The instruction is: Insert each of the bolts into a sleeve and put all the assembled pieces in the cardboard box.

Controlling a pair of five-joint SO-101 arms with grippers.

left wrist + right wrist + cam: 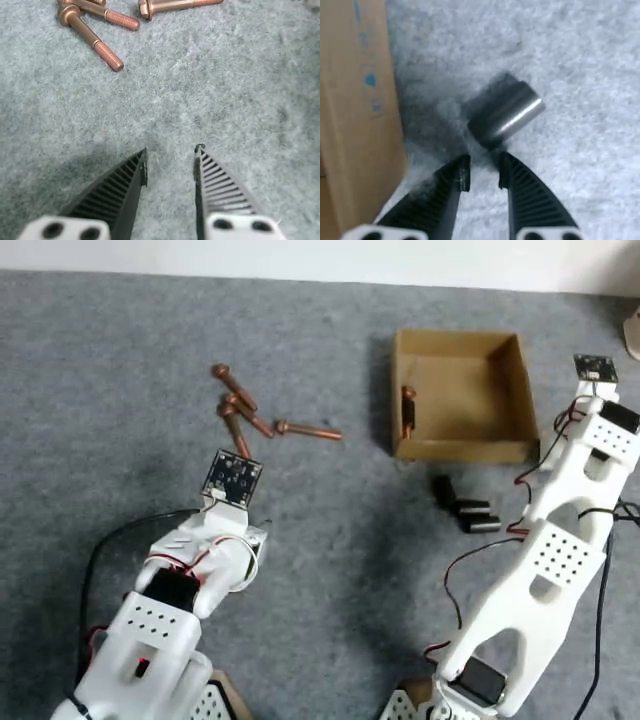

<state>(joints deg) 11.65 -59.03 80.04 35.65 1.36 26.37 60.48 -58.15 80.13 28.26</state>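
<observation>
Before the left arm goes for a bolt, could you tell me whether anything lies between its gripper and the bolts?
Nothing visible does: only bare carpet lies between the open left gripper and the nearest bolt.

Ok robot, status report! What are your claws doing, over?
Left gripper open, empty, short of the bolts. Right gripper open, empty, sleeve just ahead beside the cardboard box. One assembled piece in the box. Nothing blocking.

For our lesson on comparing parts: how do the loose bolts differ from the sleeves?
The bolts are copper-coloured, the sleeves black. The bolts are long, thin and headed; the sleeves short and stubby. The sleeves lie nearer the box than the bolts. Both lie loose on the grey mat.
</observation>
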